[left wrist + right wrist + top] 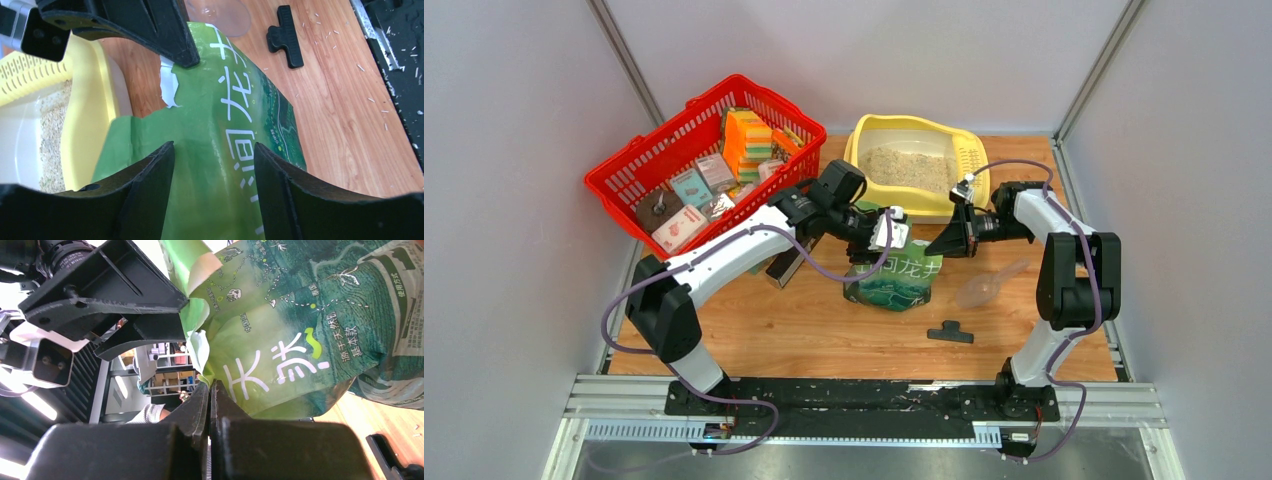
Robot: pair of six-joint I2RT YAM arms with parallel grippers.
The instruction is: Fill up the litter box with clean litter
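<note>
The pale yellow litter box (876, 136) stands at the back of the table, with beige clean litter (909, 168) spread in its white basin. Just in front of it stands a green printed bag (896, 282). My left gripper (891, 232) is open over the bag's top. In the left wrist view its fingers (214, 146) stand wide apart, with green bag (220, 125) filling the gap. My right gripper (210, 384) is shut, pinching the bag's torn top edge (200, 347). The box's rim (92, 115) and litter (50, 145) lie behind the bag.
A red mesh basket (639, 160) of small boxes and sponges sits at the back left. A clear plastic scoop (986, 287) and a black clip (950, 331) lie on the wooden table right of the bag. Stray grains dot the table's near edge (380, 85).
</note>
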